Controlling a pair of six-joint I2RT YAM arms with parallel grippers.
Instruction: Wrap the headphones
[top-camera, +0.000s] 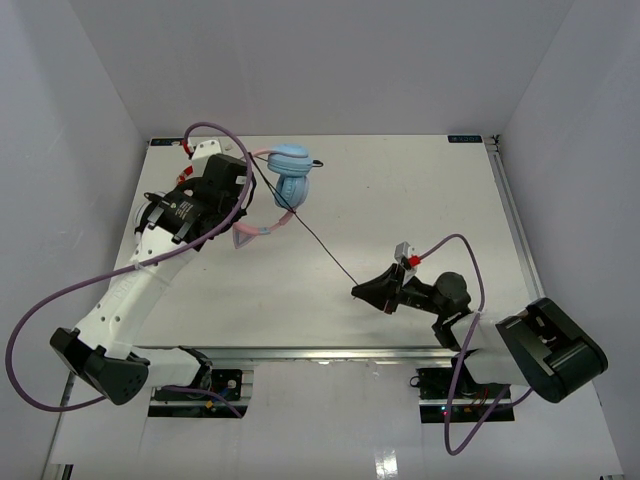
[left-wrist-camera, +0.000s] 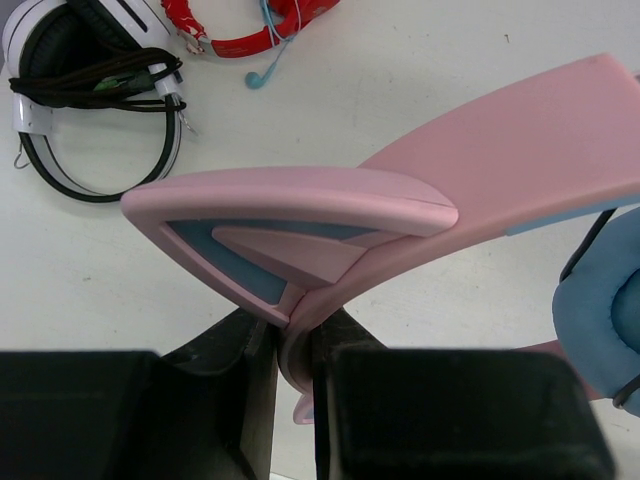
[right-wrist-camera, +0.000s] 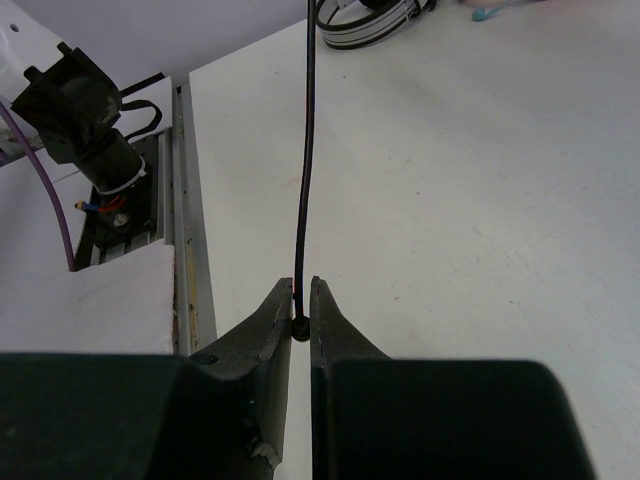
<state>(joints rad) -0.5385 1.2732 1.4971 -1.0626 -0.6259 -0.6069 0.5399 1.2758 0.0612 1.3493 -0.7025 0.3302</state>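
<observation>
The headphones (top-camera: 292, 178) have light-blue earcups and a pink headband (top-camera: 262, 228), and are held up at the back left of the table. My left gripper (top-camera: 243, 205) is shut on the headband. In the left wrist view its jaws (left-wrist-camera: 297, 345) pinch the pink band just below a cat ear (left-wrist-camera: 290, 215), with a blue earcup (left-wrist-camera: 600, 305) at the right. The thin dark cable (top-camera: 320, 245) runs taut from the earcups to my right gripper (top-camera: 358, 291). In the right wrist view that gripper (right-wrist-camera: 300, 300) is shut on the cable (right-wrist-camera: 305, 150) near its end.
Black-and-white headphones (left-wrist-camera: 70, 110) and a red headphone band lie on the table beyond the left gripper. The black-and-white pair also shows at the top of the right wrist view (right-wrist-camera: 370, 20). The table's metal rail (right-wrist-camera: 185, 200) runs at the left of that view.
</observation>
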